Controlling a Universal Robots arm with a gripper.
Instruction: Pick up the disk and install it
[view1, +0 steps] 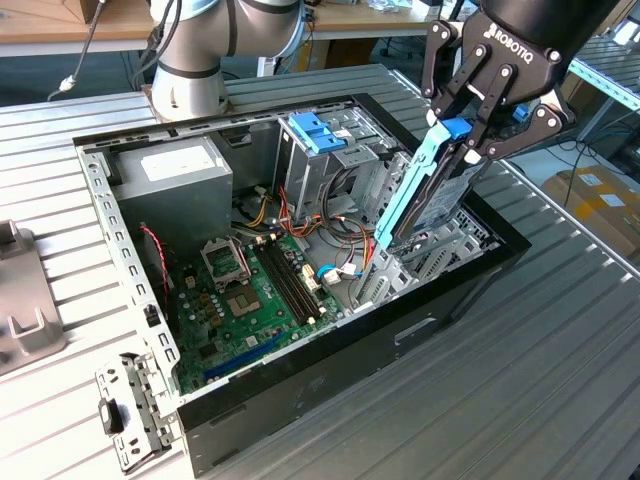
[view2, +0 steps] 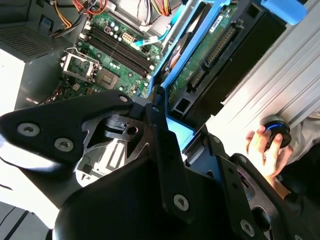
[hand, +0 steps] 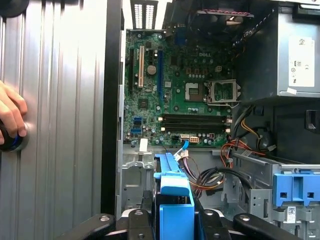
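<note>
The disk (view1: 425, 190), a dark drive in a bright blue carrier, hangs tilted on edge over the right end of the open computer case (view1: 300, 400). My gripper (view1: 462, 140) is shut on its upper end, at the blue tab. The disk's lower end reaches down among the grey metal drive cage (view1: 440, 255). In the second wrist view the disk (view2: 210, 55) shows its green circuit side and connector. In the first wrist view the blue carrier (hand: 175, 197) sits between the black fingers (hand: 100, 222).
Inside the case lie the green motherboard (view1: 250, 290), the grey power supply (view1: 180, 170), loose cables (view1: 345, 235) and another blue bracket (view1: 318, 132). A person's hand (view2: 262, 150) rests on a round knob on the ribbed table. Grey metal parts (view1: 125, 410) lie at the exterior view's left.
</note>
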